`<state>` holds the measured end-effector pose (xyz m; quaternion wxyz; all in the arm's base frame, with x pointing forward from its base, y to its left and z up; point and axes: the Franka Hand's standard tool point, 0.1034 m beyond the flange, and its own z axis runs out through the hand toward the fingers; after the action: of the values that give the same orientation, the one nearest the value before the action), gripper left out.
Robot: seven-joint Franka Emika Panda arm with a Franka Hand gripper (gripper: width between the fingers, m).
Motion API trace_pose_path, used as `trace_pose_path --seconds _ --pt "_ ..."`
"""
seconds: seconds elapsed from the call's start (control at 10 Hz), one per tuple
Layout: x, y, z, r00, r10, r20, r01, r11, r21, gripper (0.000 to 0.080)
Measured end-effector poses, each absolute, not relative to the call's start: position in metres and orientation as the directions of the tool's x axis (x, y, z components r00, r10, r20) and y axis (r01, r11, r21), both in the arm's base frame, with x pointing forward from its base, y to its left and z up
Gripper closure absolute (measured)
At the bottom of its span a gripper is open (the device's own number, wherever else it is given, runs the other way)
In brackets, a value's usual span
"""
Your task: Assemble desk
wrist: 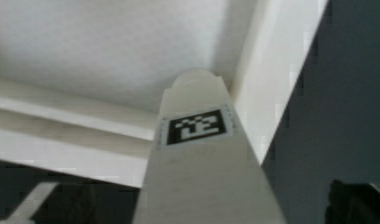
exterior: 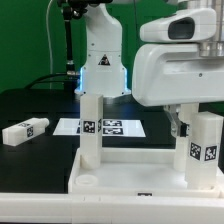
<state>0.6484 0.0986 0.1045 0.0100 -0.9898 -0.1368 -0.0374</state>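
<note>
The desk's white tabletop (exterior: 120, 168) lies at the front with its raised rim up. One white leg (exterior: 92, 128) stands upright in its corner socket on the exterior view's left. A second tagged leg (exterior: 206, 148) stands at the corner on the exterior view's right. My gripper (exterior: 193, 127) hangs open over that leg. In the wrist view the same leg (wrist: 197, 150) runs up between my dark fingers (wrist: 359, 203), with a gap on each side, and the tabletop (wrist: 98, 60) lies beyond it. A loose tagged leg (exterior: 25, 130) lies on the black table at the exterior view's left.
The marker board (exterior: 103, 127) lies flat behind the tabletop. The robot's base (exterior: 101, 62) stands at the back centre with a green backdrop behind it. The large white hand body (exterior: 180, 60) fills the exterior view's upper right.
</note>
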Motion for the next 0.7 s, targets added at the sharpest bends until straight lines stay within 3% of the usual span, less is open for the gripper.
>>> trace_pose_path --seconds 0.2,0.3,0.4,0.5,0.7 --pt "0.6485 0.0978 0.1043 0.956 0.284 0.076 0.285 -0.958 -0.007 0.0177" --pt "0.6485 0.0977 0.1043 0.956 0.284 0.076 0.285 -0.958 -0.007 0.0355" --pt "0.6484 0.0977 0.1042 0.96 0.271 0.076 0.272 -0.962 -0.008 0.0355" --pt "0.6485 0.0976 0.1042 0.963 0.26 0.076 0.261 -0.965 -0.009 0.0514" --pt "0.6485 0.0977 0.1042 0.981 0.176 0.075 0.178 -0.984 -0.016 0.0511"
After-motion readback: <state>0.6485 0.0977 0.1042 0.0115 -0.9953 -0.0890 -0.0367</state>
